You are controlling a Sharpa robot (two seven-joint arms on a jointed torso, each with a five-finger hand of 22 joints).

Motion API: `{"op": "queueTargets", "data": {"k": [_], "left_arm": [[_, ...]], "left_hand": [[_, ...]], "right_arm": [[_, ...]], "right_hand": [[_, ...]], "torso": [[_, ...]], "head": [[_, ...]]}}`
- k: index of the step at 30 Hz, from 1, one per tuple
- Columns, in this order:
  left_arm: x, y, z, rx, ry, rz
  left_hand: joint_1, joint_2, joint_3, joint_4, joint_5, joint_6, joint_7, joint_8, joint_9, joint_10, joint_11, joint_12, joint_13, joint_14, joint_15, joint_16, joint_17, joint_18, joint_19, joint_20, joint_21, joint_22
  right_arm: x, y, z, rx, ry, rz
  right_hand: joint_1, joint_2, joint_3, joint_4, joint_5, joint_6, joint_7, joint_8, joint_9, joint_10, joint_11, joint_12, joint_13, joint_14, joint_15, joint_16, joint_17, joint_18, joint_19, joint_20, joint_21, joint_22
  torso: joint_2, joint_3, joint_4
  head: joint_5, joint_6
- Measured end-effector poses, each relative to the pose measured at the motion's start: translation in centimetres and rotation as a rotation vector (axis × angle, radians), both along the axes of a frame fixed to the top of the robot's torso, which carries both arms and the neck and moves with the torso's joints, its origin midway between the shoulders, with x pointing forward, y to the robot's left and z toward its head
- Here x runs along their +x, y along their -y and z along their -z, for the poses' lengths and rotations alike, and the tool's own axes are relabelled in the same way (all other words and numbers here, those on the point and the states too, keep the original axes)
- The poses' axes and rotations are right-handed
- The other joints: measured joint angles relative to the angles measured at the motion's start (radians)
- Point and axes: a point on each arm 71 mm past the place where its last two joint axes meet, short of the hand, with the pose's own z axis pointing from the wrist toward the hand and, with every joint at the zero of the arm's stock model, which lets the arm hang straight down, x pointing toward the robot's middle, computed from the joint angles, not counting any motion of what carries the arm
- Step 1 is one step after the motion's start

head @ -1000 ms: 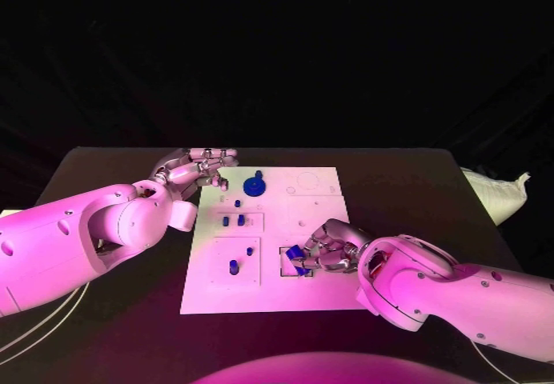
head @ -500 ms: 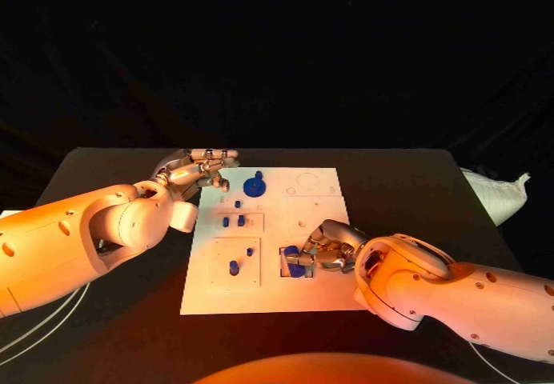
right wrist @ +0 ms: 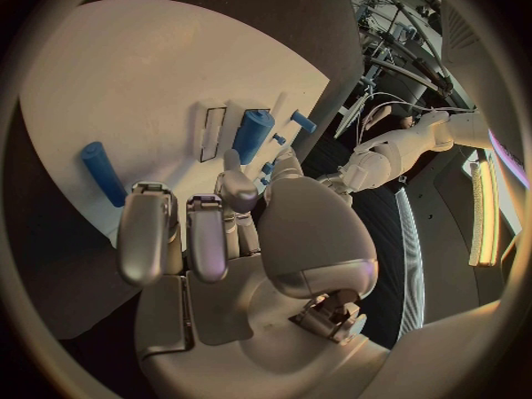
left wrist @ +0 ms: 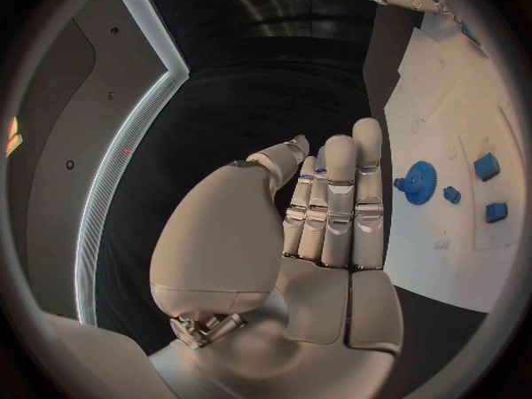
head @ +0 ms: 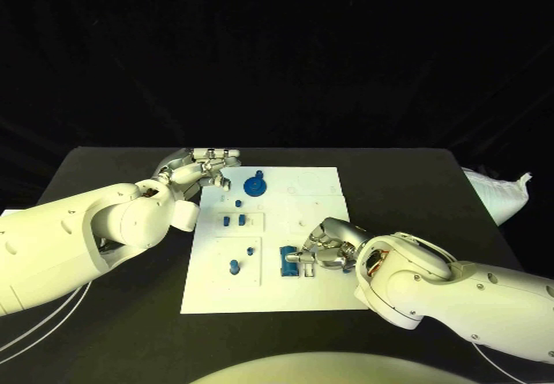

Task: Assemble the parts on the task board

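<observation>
The white task board (head: 266, 284) lies in the middle of the black table. My right hand (head: 327, 246) is at the board's near right, where its thumb and a finger pinch the end of a blue block (head: 289, 264) lying in a rectangular recess; the block (right wrist: 253, 135) sits beside an empty slot. My left hand (head: 206, 170) rests at the board's far left corner with straight fingers (left wrist: 338, 199), holding nothing. A blue gear (head: 254, 186) stands near it, also the gear (left wrist: 419, 182). Small blue pieces (head: 234, 219) and two blue pegs (head: 235, 266) sit on the board's left half.
A white bag-like object (head: 499, 194) lies past the table's right edge. Bare black table (head: 115, 320) surrounds the board on every side. The board's far right part (head: 310, 188) carries only outlines.
My right hand has lowered the blue block from a tilted hold above the board into the recess, and now it lies flat there. The left hand has stayed in place.
</observation>
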Motion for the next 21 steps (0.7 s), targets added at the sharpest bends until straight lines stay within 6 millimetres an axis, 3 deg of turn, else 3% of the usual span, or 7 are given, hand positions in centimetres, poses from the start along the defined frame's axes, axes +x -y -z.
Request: {"op": "queueTargets", "data": {"k": [5, 9, 21], "left_arm": [[0.00, 0.00, 0.01, 0.000, 0.000, 0.001], [0.00, 0.01, 0.01, 0.000, -0.001, 0.001], [0.00, 0.04, 0.02, 0.001, -0.002, 0.002]], "left_hand": [[0.000, 0.000, 0.000, 0.000, 0.000, 0.000, 0.000, 0.000, 0.000, 0.000, 0.000, 0.000, 0.000, 0.000, 0.000, 0.000, 0.000, 0.000, 0.000, 0.000, 0.000, 0.000], [0.000, 0.000, 0.000, 0.000, 0.000, 0.000, 0.000, 0.000, 0.000, 0.000, 0.000, 0.000, 0.000, 0.000, 0.000, 0.000, 0.000, 0.000, 0.000, 0.000, 0.000, 0.000], [0.000, 0.000, 0.000, 0.000, 0.000, 0.000, 0.000, 0.000, 0.000, 0.000, 0.000, 0.000, 0.000, 0.000, 0.000, 0.000, 0.000, 0.000, 0.000, 0.000, 0.000, 0.000]], "right_arm": [[-0.07, -0.20, -0.08, -0.012, 0.009, -0.017], [-0.08, -0.54, -0.14, -0.028, 0.025, -0.039], [0.34, -0.95, -0.25, -0.085, 0.100, -0.075]], "right_hand": [[0.112, -0.007, 0.021, -0.063, 0.009, 0.000, 0.000, 0.006, 0.009, 0.000, 0.000, 0.000, 0.007, -0.001, -0.005, 0.000, 0.000, 0.000, 0.000, 0.000, 0.000, 0.005], [0.171, -0.003, 0.042, -0.101, -0.028, 0.000, 0.000, 0.010, 0.016, 0.007, -0.007, 0.000, 0.015, 0.000, -0.007, 0.000, 0.000, 0.000, 0.000, 0.000, 0.000, 0.008], [0.195, 0.003, 0.054, -0.115, -0.032, 0.004, -0.004, 0.018, 0.021, 0.016, -0.009, 0.014, 0.028, 0.000, -0.007, 0.000, 0.000, 0.000, 0.000, 0.000, 0.000, 0.013]], "torso": [[0.000, 0.0000, -0.0001], [0.000, -0.0006, 0.0000], [0.000, -0.0012, -0.0002]], "head": [[0.000, 0.000], [0.000, -0.001], [-0.001, -0.002]]}}
